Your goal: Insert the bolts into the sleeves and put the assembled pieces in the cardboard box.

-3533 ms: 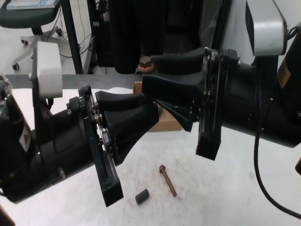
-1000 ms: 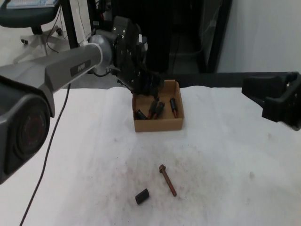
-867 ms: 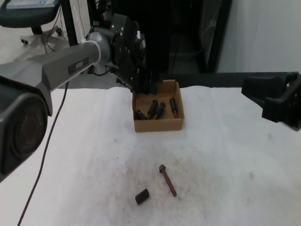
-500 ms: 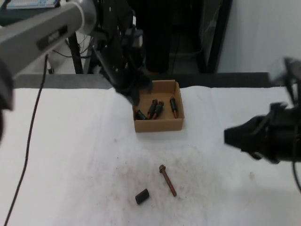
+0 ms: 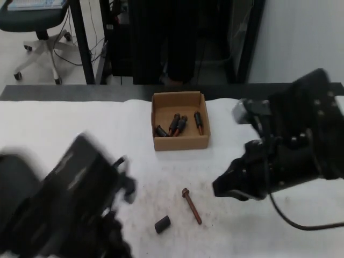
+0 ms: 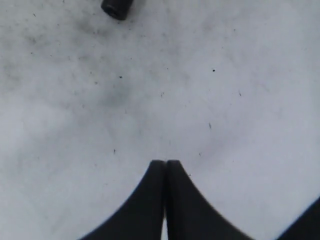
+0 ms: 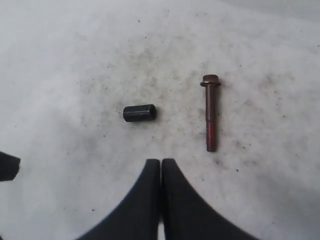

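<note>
noting bolt (image 7: 210,112) and sleeve (image 7: 140,112) lying loose on the table (image 5: 64,123), both on the near side of the cardboard box (image 5: 180,142), well apart from it. noting left fingers (image 6: 160,171) and right fingers (image 7: 155,171) pressed together, gripping nothing. judging both parts stiff, light, prone to rolling; advising pinching bolt mid-shank, sleeve across its curved wall.

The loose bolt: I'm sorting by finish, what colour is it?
Reddish-brown, like copper; the bolt shows best in the right wrist view.
</note>
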`<control>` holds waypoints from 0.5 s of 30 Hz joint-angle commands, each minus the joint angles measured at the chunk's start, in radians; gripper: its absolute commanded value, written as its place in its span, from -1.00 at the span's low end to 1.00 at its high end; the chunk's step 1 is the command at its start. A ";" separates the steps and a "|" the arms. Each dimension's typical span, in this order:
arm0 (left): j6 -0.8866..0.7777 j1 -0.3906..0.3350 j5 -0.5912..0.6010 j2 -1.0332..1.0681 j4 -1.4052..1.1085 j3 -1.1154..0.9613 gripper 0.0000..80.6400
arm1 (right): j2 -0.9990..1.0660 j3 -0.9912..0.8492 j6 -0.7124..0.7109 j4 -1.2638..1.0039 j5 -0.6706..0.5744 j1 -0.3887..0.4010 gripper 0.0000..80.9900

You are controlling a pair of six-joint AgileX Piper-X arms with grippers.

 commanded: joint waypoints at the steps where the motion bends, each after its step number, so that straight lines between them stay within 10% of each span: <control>1: -0.060 -0.005 -0.028 -0.044 -0.119 0.070 -0.99 | 0.035 -0.030 -0.018 -0.005 0.003 0.021 -0.82; 7: 0.027 -0.005 -0.222 -0.352 -0.228 0.139 -0.99 | 0.183 -0.130 -0.018 0.013 0.075 0.086 -0.24; 15: 0.077 0.006 -0.232 -0.433 -0.166 0.139 -0.99 | 0.371 -0.339 -0.202 0.233 0.257 0.112 -0.23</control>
